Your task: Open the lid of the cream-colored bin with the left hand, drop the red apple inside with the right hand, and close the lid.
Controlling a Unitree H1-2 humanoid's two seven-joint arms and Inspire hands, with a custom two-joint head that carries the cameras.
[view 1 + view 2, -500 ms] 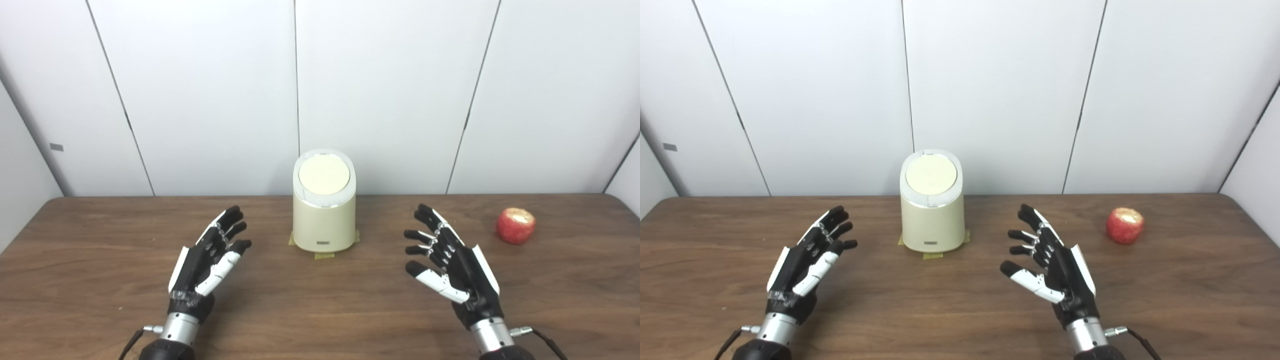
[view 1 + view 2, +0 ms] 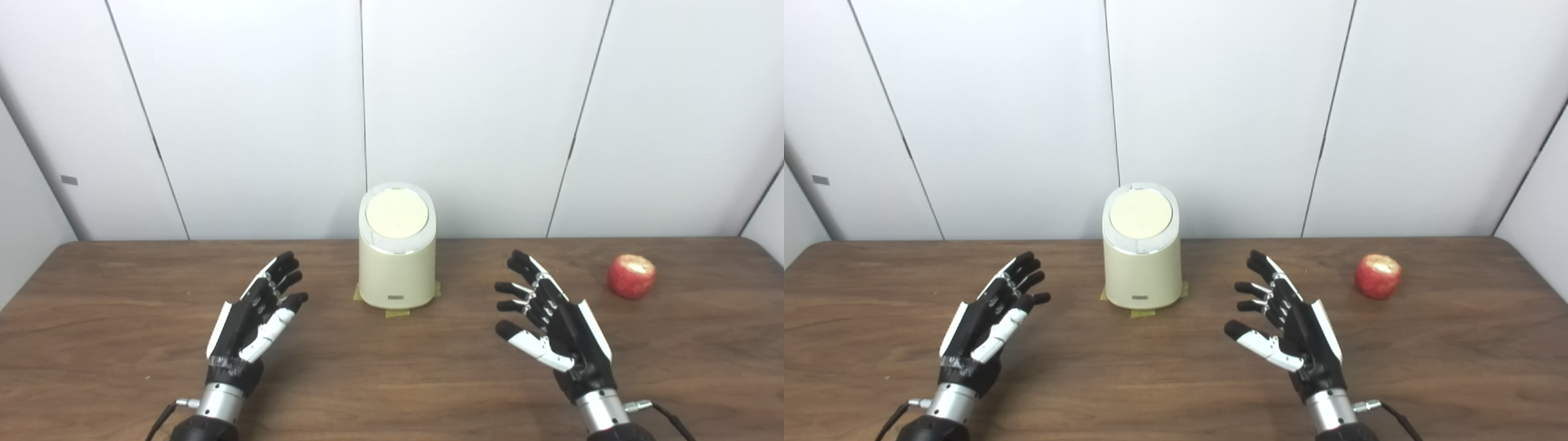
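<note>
Nothing of the task done yet, judging by the layout. Cream-colored bin (image 2: 397, 263) upright at mid-table near the back edge, seated on yellow tape tabs (image 2: 397, 312) that peek out at its base; long axis vertical, small label on the lower front facing the cameras. Lid (image 2: 397, 214) shut, a pale round disc inside a white rim, sloped gently down toward the viewer; a small notch at the rear of the rim, possibly the hinge, not certain. Red apple (image 2: 631, 276) resting on the wooden table (image 2: 122, 343) to the right of the bin, well apart from it, near the far right corner; pale patch on top, roughly round, so no clear long axis; stem direction too small to tell. Left hand (image 2: 254, 315) spread and empty, hovering low over the table left of the bin, fingers aimed forward and slightly inward, not touching the bin. Right hand (image 2: 554, 321) likewise spread and empty, palm turned inward, between bin and apple but short of both. All three steps remaining: lid to be lifted by the left hand, apple to be fetched and dropped in by the right, lid to be closed. Probable first move: left hand up and forward to the lid's front edge.
</note>
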